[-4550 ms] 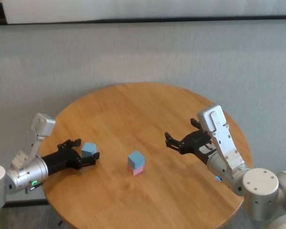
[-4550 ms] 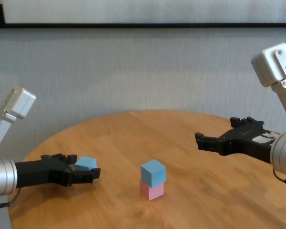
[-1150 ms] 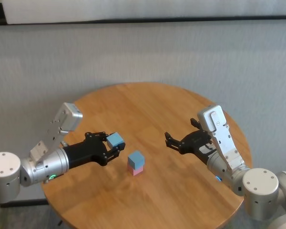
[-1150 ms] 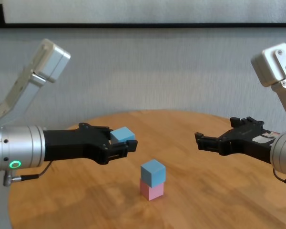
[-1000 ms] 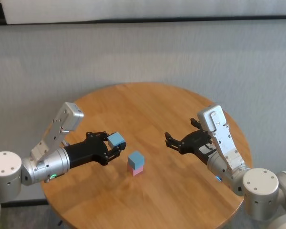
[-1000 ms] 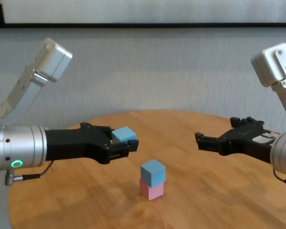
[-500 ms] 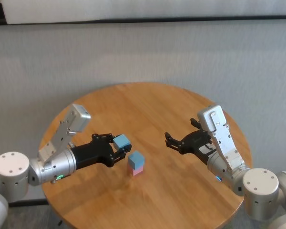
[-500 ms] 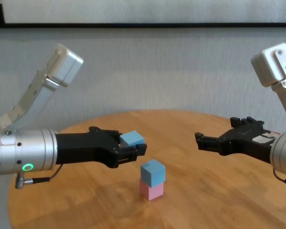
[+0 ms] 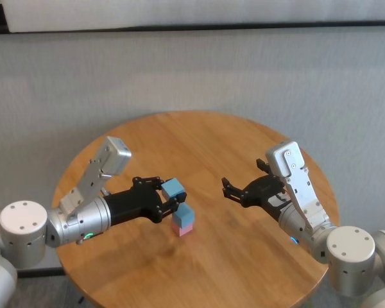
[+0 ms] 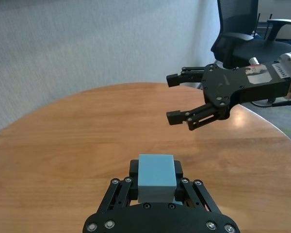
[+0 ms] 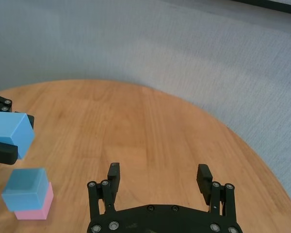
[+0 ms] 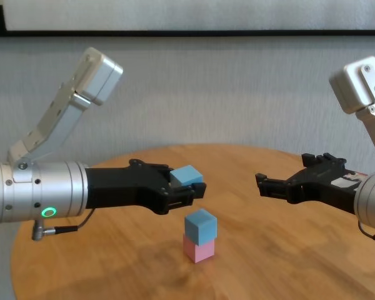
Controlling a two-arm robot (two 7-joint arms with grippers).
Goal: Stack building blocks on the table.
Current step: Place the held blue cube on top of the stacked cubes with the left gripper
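Note:
A light blue block [image 9: 185, 214] sits on a pale pink block [image 9: 183, 227] on the round wooden table [image 9: 244, 269]; the stack also shows in the chest view [image 12: 200, 226] and the right wrist view [image 11: 25, 189]. My left gripper [image 9: 172, 192] is shut on a second light blue block [image 9: 173, 188], held in the air just above and left of the stack; it shows in the chest view [image 12: 187, 175] and the left wrist view [image 10: 156, 177]. My right gripper [image 9: 231, 188] is open and empty, hovering to the right of the stack.
The table's edge [image 9: 199, 113] curves around the back, with a grey wall behind. A black office chair [image 10: 237, 39] stands beyond the table in the left wrist view.
My left gripper picked the blue block up from the table's left side and carried it rightward, now almost over the stack. The right arm has not moved.

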